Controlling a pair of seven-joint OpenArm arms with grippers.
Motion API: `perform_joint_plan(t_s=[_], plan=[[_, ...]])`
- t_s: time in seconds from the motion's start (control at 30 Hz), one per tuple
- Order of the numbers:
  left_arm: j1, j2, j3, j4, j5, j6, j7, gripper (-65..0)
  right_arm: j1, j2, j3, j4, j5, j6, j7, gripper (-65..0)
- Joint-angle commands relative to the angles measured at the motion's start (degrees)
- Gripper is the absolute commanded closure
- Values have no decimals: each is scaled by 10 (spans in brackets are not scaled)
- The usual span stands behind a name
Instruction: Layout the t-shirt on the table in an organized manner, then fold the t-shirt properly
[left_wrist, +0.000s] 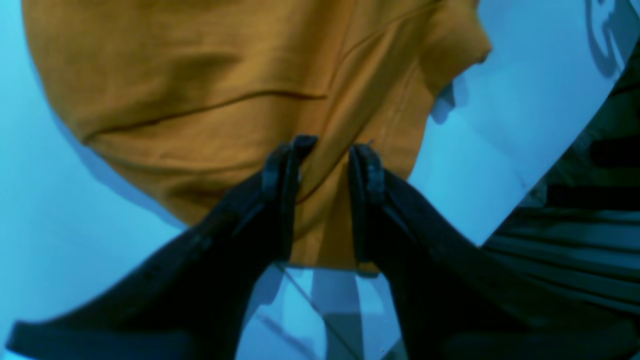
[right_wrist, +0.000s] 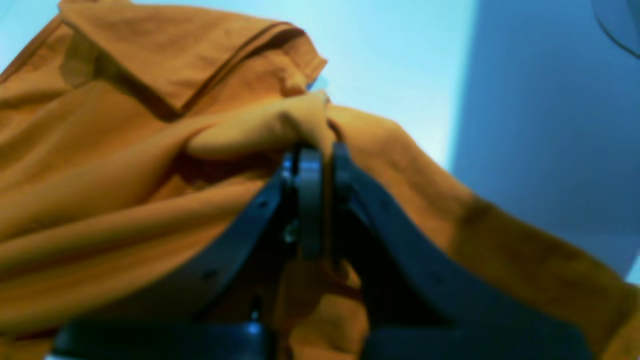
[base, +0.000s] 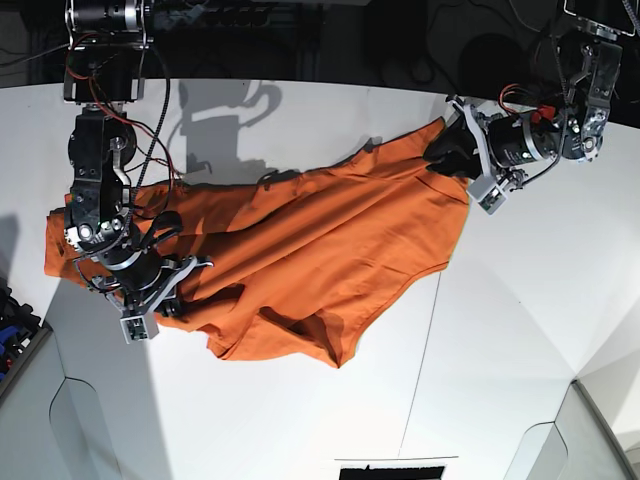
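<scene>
The orange t-shirt (base: 320, 250) is stretched slantwise across the white table (base: 500, 330), rumpled, with its lower edge sagging toward the front. My left gripper (base: 447, 152) is part open over its far right corner. In the left wrist view the fingers of the left gripper (left_wrist: 329, 150) stand apart over the t-shirt. My right gripper (base: 180, 285) grips the near left side. In the right wrist view the right gripper (right_wrist: 320, 152) is shut tight on a fold of the t-shirt (right_wrist: 125, 200), beside a hemmed sleeve.
Thin dark seam lines (base: 420, 360) run across the tabletop toward the front. In the left wrist view the table's edge (left_wrist: 550, 165) lies close on the right, with dark floor beyond. Dark objects (base: 12, 320) sit off the table's left side.
</scene>
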Motion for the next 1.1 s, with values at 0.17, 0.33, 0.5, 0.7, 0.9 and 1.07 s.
perform_joint_plan(t_s=[0.17,0.33,0.5,0.7,0.9,1.07], plan=[[-15,-28,-4,-4,9,1,7,-211,21,28,3,12,0,-4,9,-61],[-15,-49,-4,-4,23,1,5,-211,21,49,3,12,0,-21,10,-208],[-15,-61,-4,-4,39,1,4,-211,21,70,3,12,-2,-44,10,-206],[-15,-93,-4,-4,63,1,-8,-211,22,102,3,12,-28,-70,24,-206],[-35,-127,-4,-8,97,4,-25,-211,22,132,3,12,-28,-100,13,-206],[-64,-145,-4,-3,49,17,-23,-211,20,128,3,12,-27,-116,-45,0]])
